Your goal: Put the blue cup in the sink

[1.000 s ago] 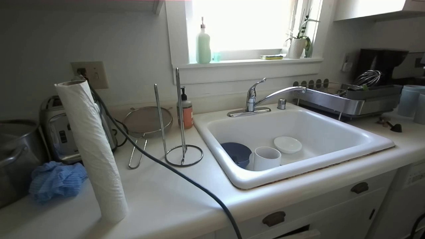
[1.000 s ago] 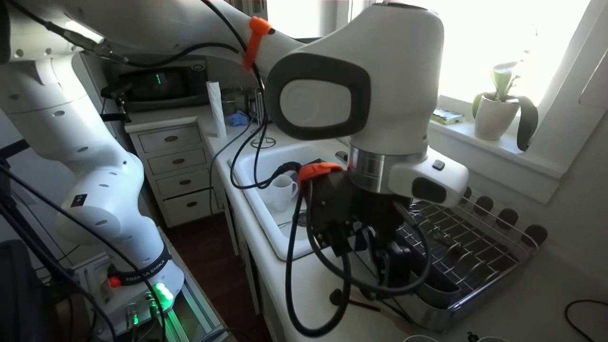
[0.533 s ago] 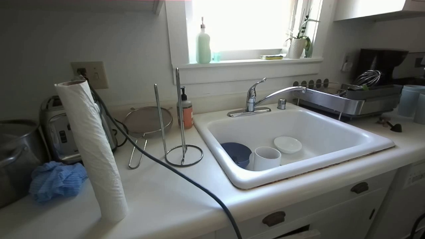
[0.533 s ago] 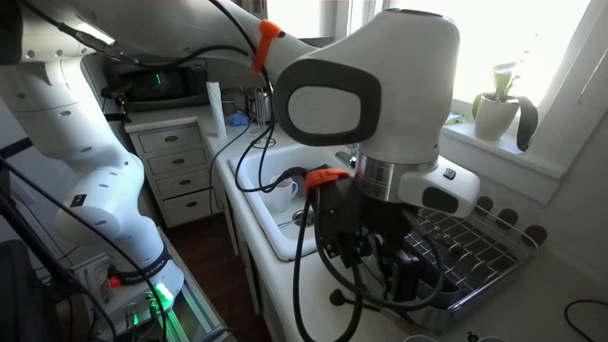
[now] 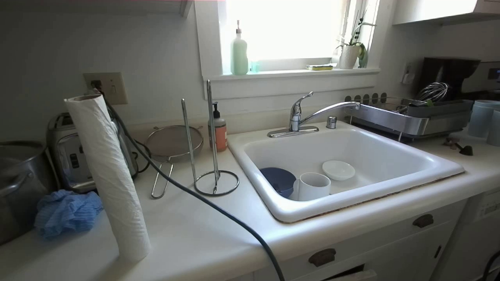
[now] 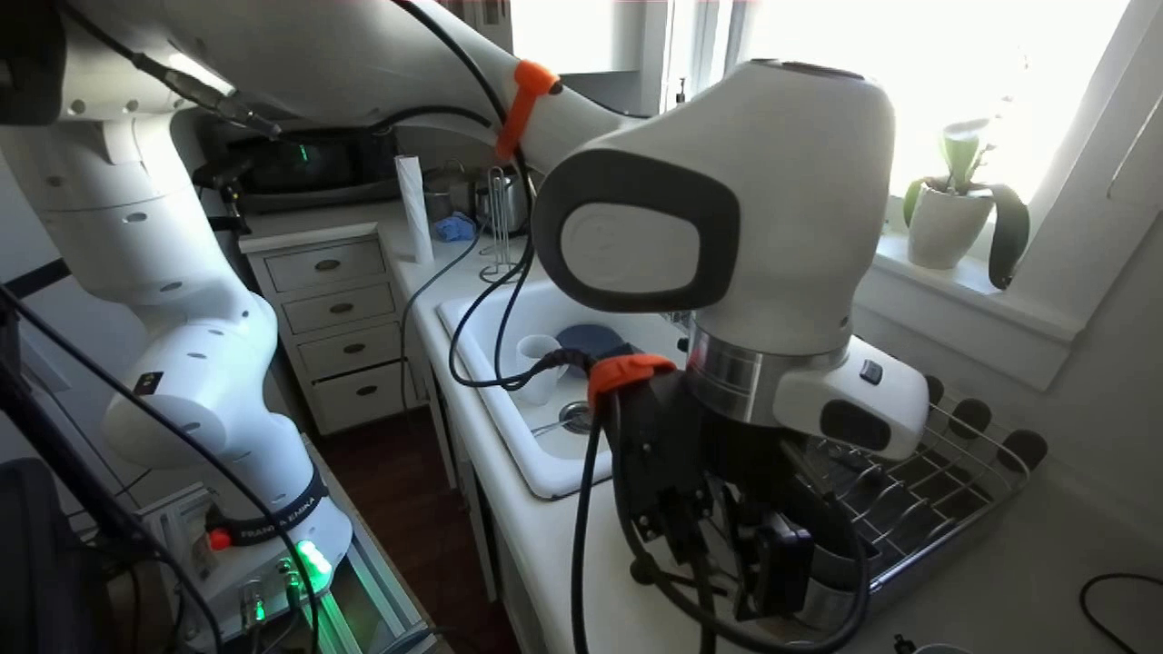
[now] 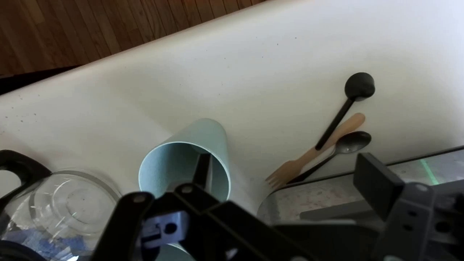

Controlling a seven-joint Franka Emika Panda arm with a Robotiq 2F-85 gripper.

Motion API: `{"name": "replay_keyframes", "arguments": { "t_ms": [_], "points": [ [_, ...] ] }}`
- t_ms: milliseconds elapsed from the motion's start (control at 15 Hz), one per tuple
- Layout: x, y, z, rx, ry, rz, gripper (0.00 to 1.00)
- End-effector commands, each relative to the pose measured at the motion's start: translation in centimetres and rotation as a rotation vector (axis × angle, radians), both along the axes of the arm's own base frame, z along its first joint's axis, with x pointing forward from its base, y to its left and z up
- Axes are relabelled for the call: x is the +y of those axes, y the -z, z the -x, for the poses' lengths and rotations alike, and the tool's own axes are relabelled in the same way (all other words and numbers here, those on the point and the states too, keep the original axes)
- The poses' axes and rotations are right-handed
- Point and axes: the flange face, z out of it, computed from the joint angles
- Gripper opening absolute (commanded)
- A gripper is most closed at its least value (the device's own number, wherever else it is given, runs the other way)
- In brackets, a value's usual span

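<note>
My gripper (image 7: 290, 172) stands wide, one finger (image 7: 201, 170) overlapping the mouth of the blue cup (image 7: 177, 161), left of centre in the wrist view.

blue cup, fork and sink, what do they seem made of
The blue cup looks like matte plastic, judging by its even colour and thin rim, though not certainly. The fork is probably bare wood: tan and dull. The sink seems glossy enamel or porcelain, white with sheen along its rim.
</note>
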Motion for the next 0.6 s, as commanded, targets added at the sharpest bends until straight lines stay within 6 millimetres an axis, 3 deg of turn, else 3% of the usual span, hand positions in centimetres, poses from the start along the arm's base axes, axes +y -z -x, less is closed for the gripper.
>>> {"name": "replay_keyframes", "arguments": {
  "t_ms": [0, 467, 533],
  "points": [
    [-2.1, 1.8, 0.0, -0.031, -0.039, -0.019, 1.0],
    [-5.5, 5.4, 0.0, -0.092, -0.048, -0.018, 1.0],
    [-5.7, 5.7, -0.1, -0.102, -0.052, -0.014, 0.91]
  ]
}}
